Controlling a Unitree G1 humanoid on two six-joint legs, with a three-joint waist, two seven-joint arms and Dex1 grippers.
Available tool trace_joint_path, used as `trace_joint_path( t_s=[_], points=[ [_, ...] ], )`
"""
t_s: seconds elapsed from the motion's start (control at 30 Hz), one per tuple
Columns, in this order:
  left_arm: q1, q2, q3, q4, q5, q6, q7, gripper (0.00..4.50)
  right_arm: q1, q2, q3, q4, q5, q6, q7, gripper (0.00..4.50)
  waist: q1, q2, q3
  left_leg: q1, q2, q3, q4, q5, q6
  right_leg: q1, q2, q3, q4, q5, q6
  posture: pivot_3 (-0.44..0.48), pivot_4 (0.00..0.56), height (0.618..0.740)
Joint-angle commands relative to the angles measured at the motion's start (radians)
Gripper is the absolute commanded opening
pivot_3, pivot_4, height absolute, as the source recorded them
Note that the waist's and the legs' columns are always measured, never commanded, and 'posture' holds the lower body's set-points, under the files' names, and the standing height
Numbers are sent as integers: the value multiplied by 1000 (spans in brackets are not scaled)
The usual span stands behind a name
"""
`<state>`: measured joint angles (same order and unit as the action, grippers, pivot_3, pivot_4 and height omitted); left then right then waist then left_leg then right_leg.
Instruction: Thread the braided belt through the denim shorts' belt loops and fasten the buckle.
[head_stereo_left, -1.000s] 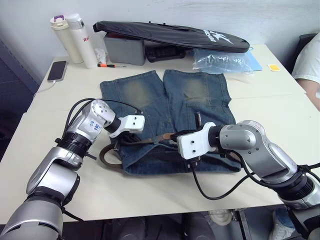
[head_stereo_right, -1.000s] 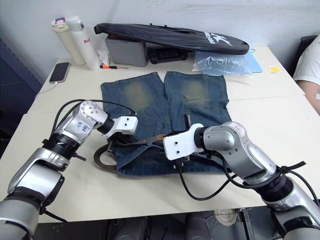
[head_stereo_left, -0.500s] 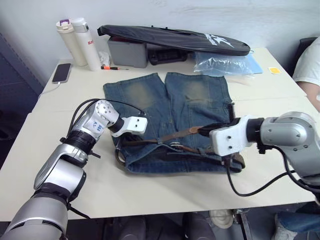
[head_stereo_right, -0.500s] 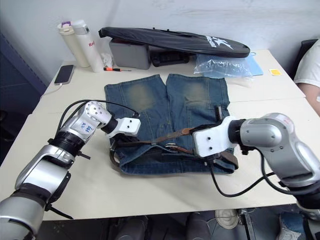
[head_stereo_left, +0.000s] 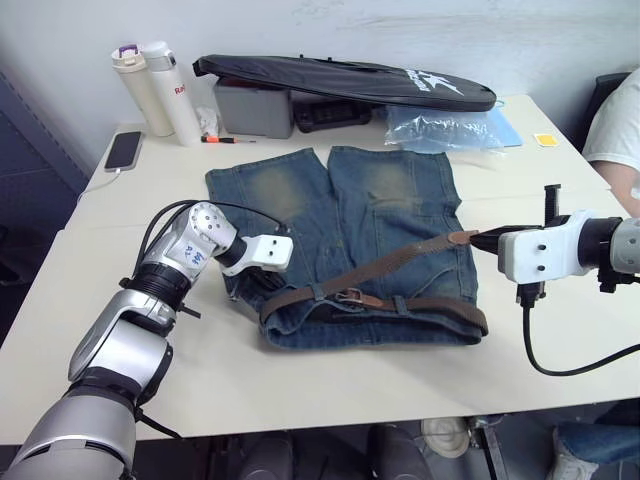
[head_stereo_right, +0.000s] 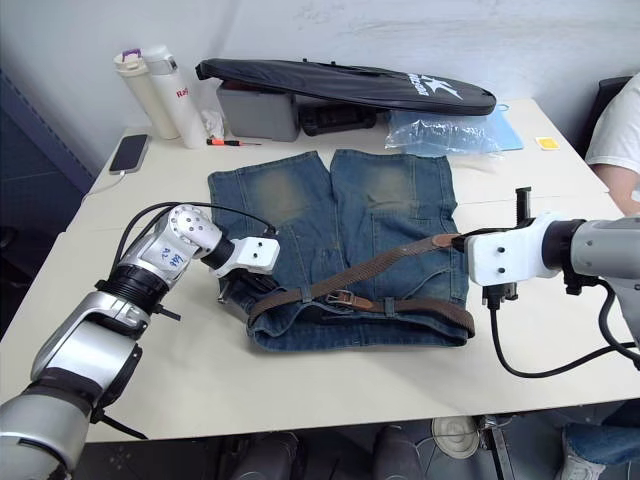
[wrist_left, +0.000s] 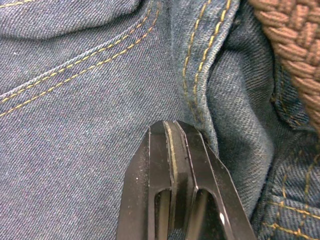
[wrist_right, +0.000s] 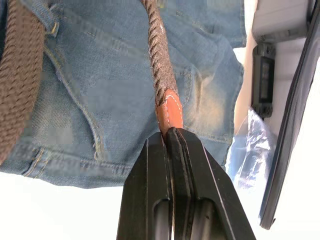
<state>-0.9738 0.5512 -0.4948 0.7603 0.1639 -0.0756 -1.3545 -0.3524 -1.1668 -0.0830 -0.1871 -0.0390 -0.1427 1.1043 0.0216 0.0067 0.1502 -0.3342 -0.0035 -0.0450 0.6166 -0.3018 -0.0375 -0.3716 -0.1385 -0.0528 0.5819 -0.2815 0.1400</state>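
The faded denim shorts (head_stereo_left: 335, 200) lie flat in the middle of the table, waistband toward me. The braided belt (head_stereo_left: 430, 305) runs along the waistband under a belt loop (head_stereo_left: 399, 303). Its free end rises slantwise from the silver buckle (head_stereo_left: 349, 296) toward the right. My right gripper (head_stereo_left: 478, 238) is shut on the belt's tan leather tip (wrist_right: 169, 112), just off the right edge of the shorts. At the left end of the waistband my left gripper (head_stereo_left: 258, 285) is shut, its fingertips (wrist_left: 172, 131) pinching a denim fold beside a yellow-stitched seam.
At the back stand two bottles (head_stereo_left: 130, 88), a phone (head_stereo_left: 122, 150), a grey box (head_stereo_left: 255, 104), a long black bag (head_stereo_left: 340, 78) and a clear plastic bag (head_stereo_left: 440, 128). An orange pen (head_stereo_left: 222, 139) lies near the box. A person's white sleeve (head_stereo_left: 618, 120) shows at the right edge.
My right gripper has swung far to the right with the belt tip, drawing the strap out. The slack loop of belt at the left of the waist has shrunk. The left gripper stays put.
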Motion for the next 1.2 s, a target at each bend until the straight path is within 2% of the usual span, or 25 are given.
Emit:
trace_joint_path(
  t_s=[0.03, 0.1, 0.17, 0.23, 0.37, 0.47, 0.57, 0.7, 0.87, 1.03, 1.13, 1.2],
  points=[
    [34, -1, 26, 35, 16, 60, 25, 82, -75, 57, 58, -60, 20, -17, -11, 0, 0, 0, 0, 0, 0, 0, 0, 0, 0, 0, 0, 0, 0, 0, 0, 0, 150, 740],
    [24, -9, 90, 15, -56, 150, -11, 82, -86, 65, 70, -56, 12, -21, -9, 0, 1, 0, 0, 0, 0, 0, 0, 0, 0, -1, 0, 0, 1, 0, 0, 0, 150, 740],
    [9, -9, 155, -5, -115, 244, -31, 670, -98, 68, 78, -49, 9, -27, -8, 0, 0, -2, 2, -1, 0, 0, 2, 0, 0, -4, 0, 0, 2, 0, 0, 0, 150, 740],
    [-7, 25, 230, -50, -173, 296, -43, 1371, -115, 68, 83, -44, 13, -28, -3, 0, -1, -6, 5, -2, 0, 0, 2, 0, 0, -4, 1, 0, 3, 1, 0, 0, 150, 740],
    [-26, 76, 353, -189, -261, 391, -12, 3098, -142, 67, 91, -44, 27, -8, 9, 0, -6, -8, 6, -4, 0, 0, 0, -1, 0, -5, 1, 0, 0, 2, 1, 0, 150, 740],
    [-2, 38, 402, -385, -334, 515, 50, 4461, -173, 71, 110, -41, 21, 84, 18, 0, -4, -5, 6, -4, 0, 0, -3, -1, 0, -5, 1, 0, -4, 2, 2, 0, 150, 740],
    [41, -73, 387, -591, -342, 604, 201, 4461, -213, 92, 134, -57, 44, 203, 34, 0, 8, -5, 6, -4, 0, 0, -2, -2, -1, -3, 0, -1, -5, 2, 3, 0, 150, 740],
    [84, -200, 308, -758, -289, 670, 367, 4461, -253, 128, 154, -107, 82, 340, 45, 0, 3, -5, 6, -5, 0, 0, 2, -2, -1, -1, 0, 0, -7, 5, 4, 0, 150, 740],
    [96, -264, 214, -803, -201, 685, 515, 4461, -242, 134, 148, -167, 94, 422, 42, 0, -2, -2, 6, -4, 1, 1, 0, -2, -2, -3, 2, 2, -7, 5, 4, 0, 150, 740],
    [101, -268, 143, -798, -135, 644, 574, 4461, -222, 130, 136, -205, 94, 472, 27, 0, 2, -1, 6, -4, 1, 1, 0, -2, -3, -3, 2, 2, -8, 5, 4, 0, 150, 740],
    [93, -262, 129, -782, -117, 623, 587, 3696, -215, 125, 130, -214, 91, 485, 22, 0, 2, -1, 6, -4, 1, 1, 0, -2, -3, -3, 2, 2, -8, 5, 4, 0, 150, 740],
    [87, -262, 133, -773, -120, 617, 585, 2723, -213, 123, 128, -218, 90, 490, 20, 0, 3, -1, 6, -4, 1, 1, 0, -2, -3, -3, 2, 2, -8, 5, 4, 0, 150, 740]
  ],
)
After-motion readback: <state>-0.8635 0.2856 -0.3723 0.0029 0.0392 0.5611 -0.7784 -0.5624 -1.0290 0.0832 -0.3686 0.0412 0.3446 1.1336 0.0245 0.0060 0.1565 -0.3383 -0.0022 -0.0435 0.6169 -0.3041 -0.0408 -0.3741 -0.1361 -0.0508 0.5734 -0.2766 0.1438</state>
